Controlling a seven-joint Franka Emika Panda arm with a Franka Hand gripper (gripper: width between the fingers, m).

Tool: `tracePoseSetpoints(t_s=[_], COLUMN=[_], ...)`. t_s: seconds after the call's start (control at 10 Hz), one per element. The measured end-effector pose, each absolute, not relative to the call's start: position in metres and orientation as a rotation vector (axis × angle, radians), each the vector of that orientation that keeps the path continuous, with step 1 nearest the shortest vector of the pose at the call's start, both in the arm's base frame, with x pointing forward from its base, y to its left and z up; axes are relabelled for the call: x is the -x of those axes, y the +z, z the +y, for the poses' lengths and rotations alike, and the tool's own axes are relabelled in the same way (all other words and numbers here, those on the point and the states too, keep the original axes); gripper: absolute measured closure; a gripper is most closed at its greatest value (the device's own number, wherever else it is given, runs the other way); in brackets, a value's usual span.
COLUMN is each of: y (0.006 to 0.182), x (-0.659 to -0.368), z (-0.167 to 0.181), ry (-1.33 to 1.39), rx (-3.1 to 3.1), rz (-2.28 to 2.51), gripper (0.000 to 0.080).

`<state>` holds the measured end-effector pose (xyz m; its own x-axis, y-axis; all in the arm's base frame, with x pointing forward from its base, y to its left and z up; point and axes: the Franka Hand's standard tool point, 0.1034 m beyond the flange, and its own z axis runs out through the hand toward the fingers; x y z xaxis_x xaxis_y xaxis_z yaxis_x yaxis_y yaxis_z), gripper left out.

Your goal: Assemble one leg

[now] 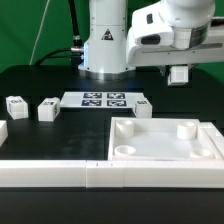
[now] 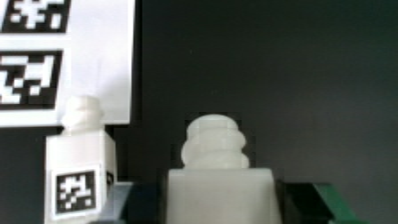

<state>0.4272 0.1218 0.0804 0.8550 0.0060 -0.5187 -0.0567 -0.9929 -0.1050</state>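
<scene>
We hold the leg (image 2: 221,188) clamped in our tool (image 1: 179,75), long axis nearer horizontal; the corner socket (image 1: 186,128) lies below, toward the tabletop's near edge.

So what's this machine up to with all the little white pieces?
The robot's gripper holds one small white leg up in the air. The big tray-like piece lies below it with no leg fitted yet. Beside the marker board stands another leg, untouched.
</scene>
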Motion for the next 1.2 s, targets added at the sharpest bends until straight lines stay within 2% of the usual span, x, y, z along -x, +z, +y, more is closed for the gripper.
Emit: tracePoseSetpoints(t_s=[0.2,0.4,0.9,1.0,1.2], y=[0.091,0.099,0.097,0.093,0.098], x=[-0.452,-0.462,-0.476,-0.479,-0.497], z=[0.116,0.111,0.118,0.112,0.111], ry=[0.483,0.240,-0.463,-0.437,-0.481], rx=[2.993,3.023,3.004,3.018,3.013], rz=[0.025,0.017,-0.069,-0.141,-0.207], gripper=[0.0509,0.0509,0.0509,0.0509,0.0509])
